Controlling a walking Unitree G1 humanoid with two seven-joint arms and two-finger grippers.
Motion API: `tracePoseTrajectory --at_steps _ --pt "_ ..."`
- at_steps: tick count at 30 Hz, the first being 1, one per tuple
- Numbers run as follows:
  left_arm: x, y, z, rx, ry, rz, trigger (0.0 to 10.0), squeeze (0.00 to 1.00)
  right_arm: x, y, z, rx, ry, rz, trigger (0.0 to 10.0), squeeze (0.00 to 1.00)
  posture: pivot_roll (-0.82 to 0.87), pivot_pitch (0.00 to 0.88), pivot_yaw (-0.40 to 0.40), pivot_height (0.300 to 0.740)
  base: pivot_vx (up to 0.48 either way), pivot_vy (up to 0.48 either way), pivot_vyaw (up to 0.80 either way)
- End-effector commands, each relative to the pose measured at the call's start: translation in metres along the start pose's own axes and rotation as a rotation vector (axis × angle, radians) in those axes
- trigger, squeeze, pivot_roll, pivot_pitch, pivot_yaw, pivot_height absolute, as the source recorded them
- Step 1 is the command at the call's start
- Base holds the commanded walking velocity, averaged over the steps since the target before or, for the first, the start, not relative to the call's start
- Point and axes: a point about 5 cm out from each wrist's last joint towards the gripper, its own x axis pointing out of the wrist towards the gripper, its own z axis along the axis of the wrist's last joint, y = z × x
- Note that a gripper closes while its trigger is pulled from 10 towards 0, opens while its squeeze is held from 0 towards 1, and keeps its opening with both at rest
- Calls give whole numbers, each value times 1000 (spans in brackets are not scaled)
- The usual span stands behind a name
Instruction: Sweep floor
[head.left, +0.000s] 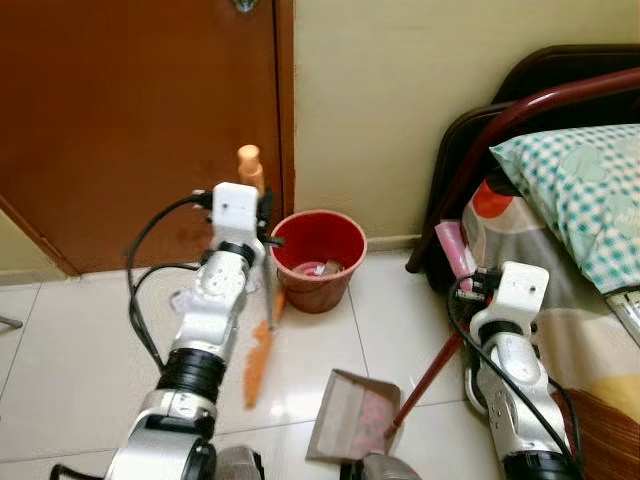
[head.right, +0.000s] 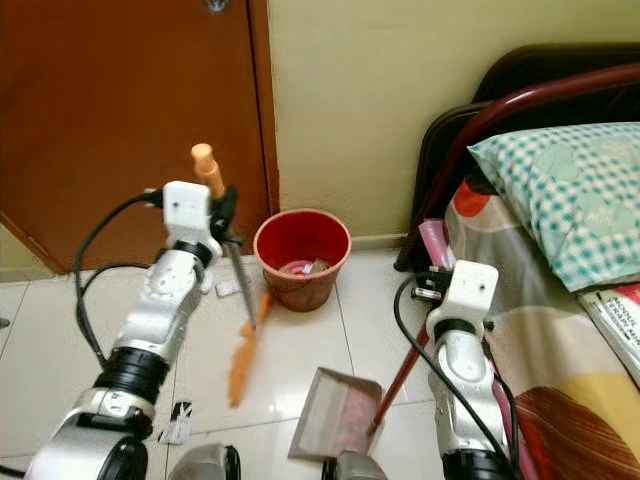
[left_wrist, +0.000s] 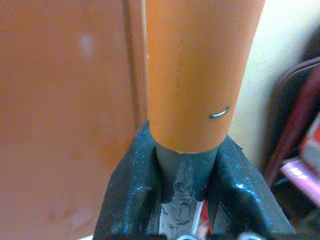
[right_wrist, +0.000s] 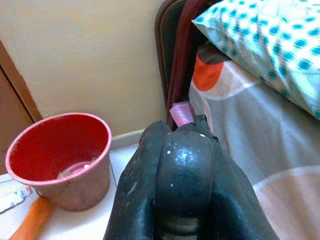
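My left gripper (head.left: 262, 228) is shut on the broom's grey shaft just below its orange grip (head.left: 249, 166); the left wrist view shows the shaft wedged between both fingers (left_wrist: 131, 180). The broom leans down to its orange bristles (head.left: 259, 362), which rest on the white tiles beside the red bucket (head.left: 318, 262). My right gripper (head.left: 468, 292) is shut on the top of the dustpan's dark red handle (head.left: 430, 375). The grey dustpan (head.left: 350, 415) sits on the floor between my arms with pinkish litter in it. In the right wrist view the fingers (right_wrist: 135, 195) wrap the handle's rounded dark end.
The red bucket holds some rubbish and stands against the cream wall next to a brown door (head.left: 130, 120). A bed (head.left: 560, 300) with a checked pillow (head.left: 585, 190) and dark red frame (head.left: 480, 150) crowds my right side. A paper scrap (head.right: 178, 422) lies on the tiles by my left arm.
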Motion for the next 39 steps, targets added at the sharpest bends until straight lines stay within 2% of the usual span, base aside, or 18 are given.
tracePoseTrajectory --at_steps 1,5,9,10,12,15,19,20,21,22,23,24,25,26,28,34,39 --pt "9 -10 17 25 -92 -38 10000 0 -3 -5 4 -14 -19 -14 10000 0 -20 78 -28 740 0 0 0" --pt "16 -20 27 46 -148 -51 10000 0 -7 -6 2 -13 -15 -19 10000 0 -28 77 -26 740 0 0 0" --pt "20 -33 31 10 -167 -113 10000 0 -8 -5 2 -11 -16 -16 10000 0 -28 77 -26 740 0 0 0" --pt "20 -46 32 -17 -171 -188 10000 0 -6 -4 2 -10 -15 -14 10000 0 -25 75 -26 740 0 0 0" --pt "19 -56 32 5 -177 -240 10000 0 -3 -1 3 -8 -18 -8 10000 0 -25 75 -26 740 0 0 0" --pt "17 -54 28 4 -162 -260 10000 0 -2 2 5 -9 -22 3 10000 0 -25 75 -26 740 0 0 0" --pt "12 -34 17 21 -124 -230 10000 0 -1 5 4 -13 -16 14 10000 0 -20 71 -30 740 0 0 0" --pt "7 -17 9 26 -94 -205 10000 0 -1 6 4 -15 -14 19 10000 0 -9 76 -31 740 0 0 0" --pt "7 -17 9 26 -94 -205 10000 0 -1 6 4 -15 -14 19 10000 0 -9 76 -31 740 0 0 0" --pt "5 -10 6 26 -82 -194 10000 0 -1 6 4 -15 -13 21 10000 0 -9 76 -31 740 0 0 0" --pt "-3 10 -3 26 -48 -158 10000 0 -1 6 2 -16 -6 25 10000 0 1 78 -33 740 0 0 0" --pt "-6 18 -6 27 -38 -147 10000 0 -1 7 2 -17 -2 27 10000 0 1 78 -33 740 0 0 0" --pt "-6 18 -6 27 -38 -147 10000 0 -1 7 2 -17 -2 27 10000 0 1 78 -33 740 0 0 0" --pt "-11 29 -10 27 -22 -134 10000 0 0 7 1 -16 0 30 10000 0 6 79 -34 740 0 0 0" --pt "-23 41 -14 45 -12 -137 10000 0 1 8 0 -18 7 36 10000 0 17 81 -38 740 0 0 0" --pt "-28 41 -14 56 -20 -149 10000 0 1 10 -1 -20 13 42 10000 0 20 81 -40 740 0 0 0" --pt "-32 37 -5 87 -57 -174 10000 0 3 11 -1 -23 20 50 10000 0 20 81 -40 740 0 0 0"
